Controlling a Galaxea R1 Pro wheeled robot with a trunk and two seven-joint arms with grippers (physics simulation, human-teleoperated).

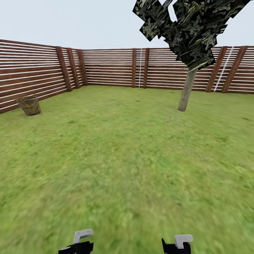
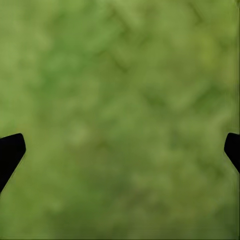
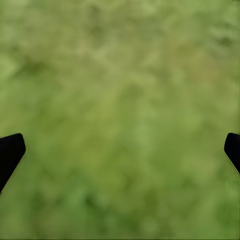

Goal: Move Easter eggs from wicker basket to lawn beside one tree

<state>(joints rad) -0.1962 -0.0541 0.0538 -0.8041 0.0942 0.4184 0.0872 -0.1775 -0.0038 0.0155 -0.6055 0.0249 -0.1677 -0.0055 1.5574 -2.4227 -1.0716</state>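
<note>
Slat fence (image 1: 109,67) rings lawn (image 1: 123,148); wicker basket (image 1: 29,105) far left, contents unclear; tree (image 1: 187,88) right; both grippers' jaws wide, empty.

My left claw (image 1: 78,243) is matte black below, topped by a pale grey, L-shaped bracket with rounded corners. My right claw (image 1: 178,244) matches it: black angular body, the same light grey block above. In each wrist view my fingertips (image 2: 10,152) are plain black wedges with blunt tapered ends, unmarked.
</note>
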